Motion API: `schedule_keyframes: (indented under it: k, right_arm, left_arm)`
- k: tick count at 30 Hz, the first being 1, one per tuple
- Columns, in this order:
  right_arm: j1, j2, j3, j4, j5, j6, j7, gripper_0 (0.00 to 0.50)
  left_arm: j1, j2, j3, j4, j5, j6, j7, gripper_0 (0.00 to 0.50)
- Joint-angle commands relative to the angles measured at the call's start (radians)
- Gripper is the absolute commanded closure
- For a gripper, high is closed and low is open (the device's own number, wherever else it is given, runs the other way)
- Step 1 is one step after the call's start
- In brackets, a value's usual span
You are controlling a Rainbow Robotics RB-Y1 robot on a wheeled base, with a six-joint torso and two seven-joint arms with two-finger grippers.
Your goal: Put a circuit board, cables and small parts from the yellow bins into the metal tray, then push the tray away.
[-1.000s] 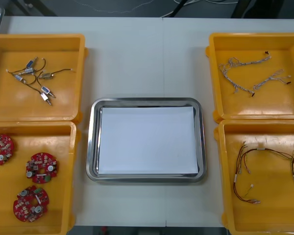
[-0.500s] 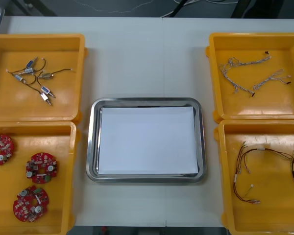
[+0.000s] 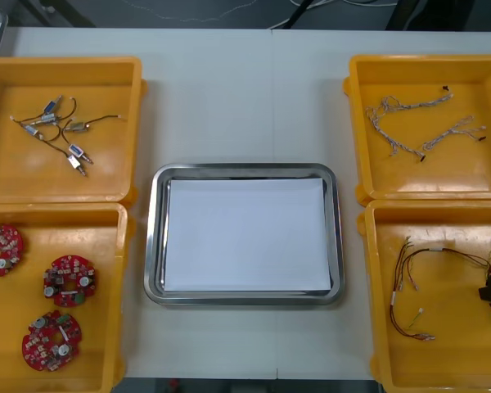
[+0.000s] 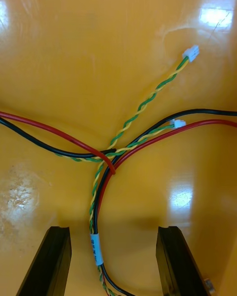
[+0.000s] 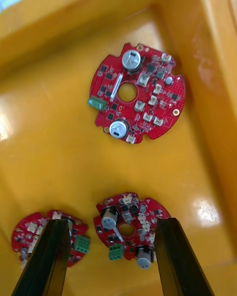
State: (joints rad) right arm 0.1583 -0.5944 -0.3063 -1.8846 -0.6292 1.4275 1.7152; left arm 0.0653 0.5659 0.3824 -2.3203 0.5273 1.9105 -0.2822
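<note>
Now my left pincer [image 5: 112, 223] hangs open over a red circuit board [image 5: 133, 212] in the near left yellow bin [image 3: 102, 237]; my right pincer [image 4: 113, 229], open too, straddles a red and yellow cable [image 4: 95, 207] in the near right bin [image 3: 458, 344]. Both grip nothing. The metal tray [image 3: 151, 237] sits between.

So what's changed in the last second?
The right gripper has moved lower, over the cables in the near bin. The left gripper has just edged in by the boards. Both are open, holding nothing. Tray, boards, cables and small parts have not moved.
</note>
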Motion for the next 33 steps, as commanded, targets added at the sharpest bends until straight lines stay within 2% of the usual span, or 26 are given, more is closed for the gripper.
schedule_keyframes:
  k: [1, 9, 13, 14, 15, 16, 18, 19, 21, 23, 33]
  right_arm:
    - [0.026, 0.008, 0.021, 0.005, 0.011, -0.016, 0.034, 0.0]
    - [0.027, 0.01, 0.035, 0.009, 0.011, -0.022, 0.032, 0.0]
    - [0.026, 0.012, 0.035, 0.009, 0.013, -0.022, 0.032, 0.0]
    - [0.027, 0.013, 0.035, 0.009, 0.013, -0.021, 0.032, 0.04]
    - [0.026, 0.013, 0.035, 0.009, 0.013, -0.021, 0.032, 0.104]
    - [0.026, 0.013, 0.035, 0.009, 0.013, -0.021, 0.03, 0.13]
    - [0.027, 0.013, 0.036, 0.009, 0.013, -0.021, 0.029, 0.229]
    - [0.026, 0.013, 0.038, 0.009, 0.013, -0.021, 0.029, 0.259]
    - [0.027, 0.013, 0.038, 0.01, 0.006, -0.019, 0.026, 0.426]
    - [0.026, 0.015, 0.038, 0.013, 0.005, -0.021, 0.029, 0.498]
    - [0.014, 0.015, 0.029, 0.004, -0.004, -0.007, 0.034, 0.5]
  left_arm:
    - [-0.018, -0.093, 0.003, -0.021, -0.058, 0.009, -0.045, 0.0]
    - [-0.007, -0.215, 0.003, -0.019, -0.162, 0.009, -0.034, 0.0]
    - [0.011, -0.238, 0.003, -0.019, -0.17, 0.009, -0.034, 0.0]
    - [0.019, -0.241, 0.003, -0.019, -0.168, 0.007, -0.034, 0.0]
    - [0.025, -0.245, 0.003, -0.019, -0.168, 0.004, -0.035, 0.0]
    - [0.031, -0.248, 0.004, -0.019, -0.17, 0.004, -0.037, 0.0]
    - [0.054, -0.261, 0.003, -0.019, -0.168, -0.013, -0.04, 0.0]
    - [0.06, -0.264, 0.001, -0.019, -0.167, -0.018, -0.04, 0.0]
    - [0.08, -0.271, -0.002, -0.019, -0.168, -0.028, -0.045, 0.0]
    - [0.096, -0.276, -0.003, -0.019, -0.17, -0.031, -0.048, 0.0]
    - [0.114, -0.296, -0.043, -0.013, -0.191, -0.027, -0.051, 0.0]
